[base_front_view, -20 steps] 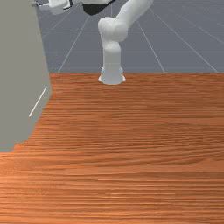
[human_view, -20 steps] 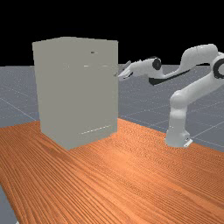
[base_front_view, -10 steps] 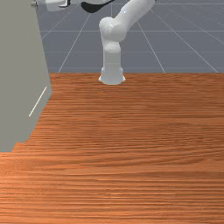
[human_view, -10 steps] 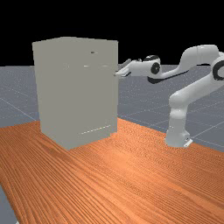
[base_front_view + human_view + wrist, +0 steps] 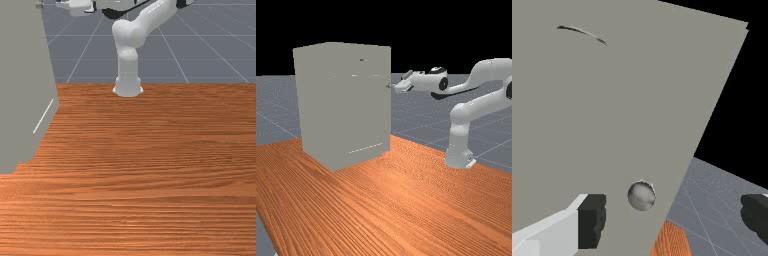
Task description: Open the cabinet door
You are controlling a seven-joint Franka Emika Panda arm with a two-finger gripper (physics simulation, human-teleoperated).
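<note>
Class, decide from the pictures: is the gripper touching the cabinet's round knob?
Apart. The wrist view shows a clear gap between the tips of the gripper and the knob.

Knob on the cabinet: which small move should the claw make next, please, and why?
I would probably ease the claw forward to the knob, fingers apart. The far view shows a gap between claw and knob; in the wrist view the knob appears between the open fingers, nearer one of them, so a slight sideways correction may help.
</note>
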